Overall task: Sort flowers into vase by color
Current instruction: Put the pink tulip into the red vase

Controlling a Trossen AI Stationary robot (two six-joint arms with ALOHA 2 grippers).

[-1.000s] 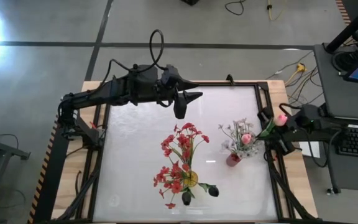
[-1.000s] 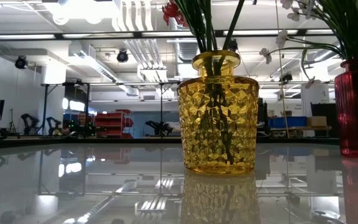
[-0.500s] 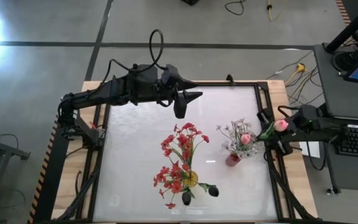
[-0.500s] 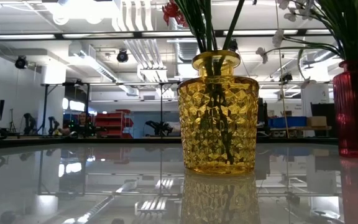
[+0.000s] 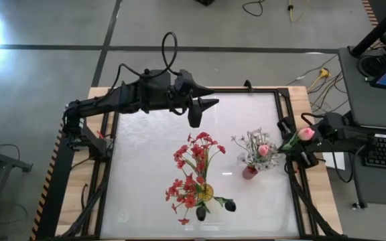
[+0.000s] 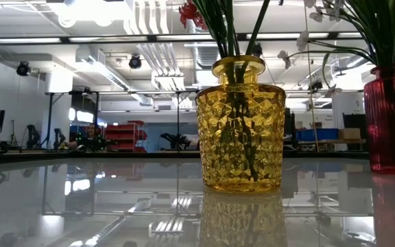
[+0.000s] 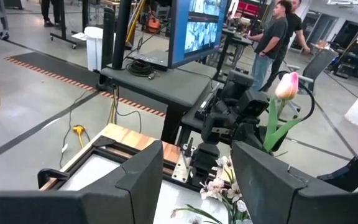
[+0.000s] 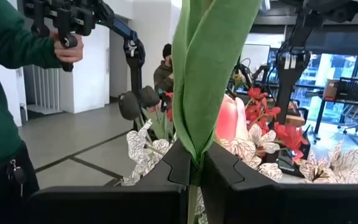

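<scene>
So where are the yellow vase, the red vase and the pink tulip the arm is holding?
yellow vase (image 6: 241, 137), low view, on its faceted glass body.
red vase (image 6: 393, 116), low view, on its ribbed glass side.
pink tulip (image 5: 306, 133), high view, on the bud, beside the right gripper (image 5: 291, 142) shut on its stem.

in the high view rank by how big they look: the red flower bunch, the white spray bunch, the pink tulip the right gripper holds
1. red flower bunch, spreading widest across the table
2. white spray bunch, clearly smaller
3. pink tulip, smallest, shut in the right gripper; it may sit higher, nearer the camera, yet looks smallest anyway
</scene>
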